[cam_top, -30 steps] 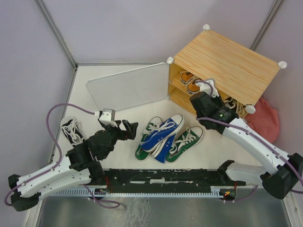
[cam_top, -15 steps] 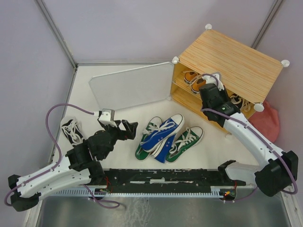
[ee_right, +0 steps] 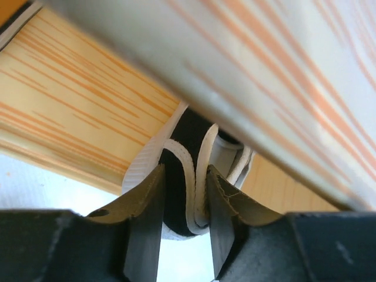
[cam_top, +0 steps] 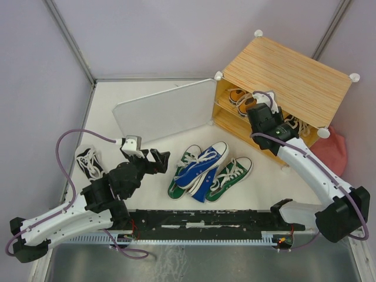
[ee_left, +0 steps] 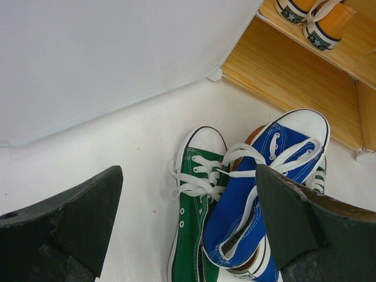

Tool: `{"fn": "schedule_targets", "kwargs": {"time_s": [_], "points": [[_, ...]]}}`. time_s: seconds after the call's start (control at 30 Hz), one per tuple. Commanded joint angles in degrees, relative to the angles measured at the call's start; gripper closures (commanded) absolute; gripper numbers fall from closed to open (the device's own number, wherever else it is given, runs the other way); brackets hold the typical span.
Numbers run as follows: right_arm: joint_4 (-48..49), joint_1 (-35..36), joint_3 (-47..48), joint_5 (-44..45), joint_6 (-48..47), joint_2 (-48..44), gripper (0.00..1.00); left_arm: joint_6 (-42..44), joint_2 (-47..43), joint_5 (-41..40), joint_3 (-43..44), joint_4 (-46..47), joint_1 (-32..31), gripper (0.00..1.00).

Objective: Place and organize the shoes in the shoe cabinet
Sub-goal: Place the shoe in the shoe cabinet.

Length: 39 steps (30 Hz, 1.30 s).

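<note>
The shoe cabinet (cam_top: 288,76) stands at the back right with its pale door (cam_top: 164,111) swung open to the left. An orange pair (cam_top: 239,98) sits on its upper shelf. My right gripper (cam_top: 269,114) is at the cabinet's open front, opening at the heel of a black shoe (ee_right: 183,138) that reaches in under a shelf board. Two blue shoes (cam_top: 202,167) lie over two green shoes (cam_top: 230,176) mid-table. My left gripper (cam_top: 156,160) is open and empty just left of them. A second black shoe (cam_top: 88,161) lies at the far left.
A pink cloth (cam_top: 332,147) lies behind the cabinet's right end. Grey walls close in the table on the left, back and right. In the left wrist view the green shoe (ee_left: 194,235) and blue shoe (ee_left: 264,188) lie between my fingers, with the cabinet floor (ee_left: 282,70) beyond.
My right gripper has pushed the black shoe up and further into the cabinet. The cabinet and its door have shifted slightly back and right. The left arm has not moved.
</note>
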Motion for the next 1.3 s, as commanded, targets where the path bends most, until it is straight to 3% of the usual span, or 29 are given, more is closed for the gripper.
{"fn": "schedule_targets", "kwargs": {"time_s": [0.0, 0.3, 0.43, 0.53, 0.7, 1.03, 1.27], "points": [[-4.9, -0.3, 1.6, -8.4, 6.1, -3.0, 0.56, -1.6, 0.0, -1.9, 0.1, 1.7, -0.1, 0.01], [-5.0, 4.3, 1.9, -18.7, 6.0, -8.7, 0.35, -1.8, 0.4, -2.5, 0.4, 1.4, 0.0, 0.01], [-1.5, 6.5, 0.7, -27.0, 8.0, -11.3, 0.28, -1.8, 0.2, -2.5, 1.0, 0.7, 0.0, 0.01], [-0.3, 8.7, 1.3, -28.1, 8.6, -10.7, 0.25, -1.3, 0.0, -2.3, 1.2, 1.0, 0.0, 0.01], [-1.1, 13.7, 4.5, -24.9, 7.2, -7.6, 0.22, -0.2, 0.2, -1.7, 1.9, 1.2, -0.1, 0.01], [-3.5, 12.5, 1.3, -2.6, 5.4, -8.7, 0.06, -1.3, -1.4, -1.9, 1.2, 0.4, 0.0, 0.01], [-3.0, 9.3, 1.2, -7.0, 4.5, -10.6, 0.10, -1.6, -2.3, -2.2, 0.8, 0.2, -0.1, 0.01]]}}
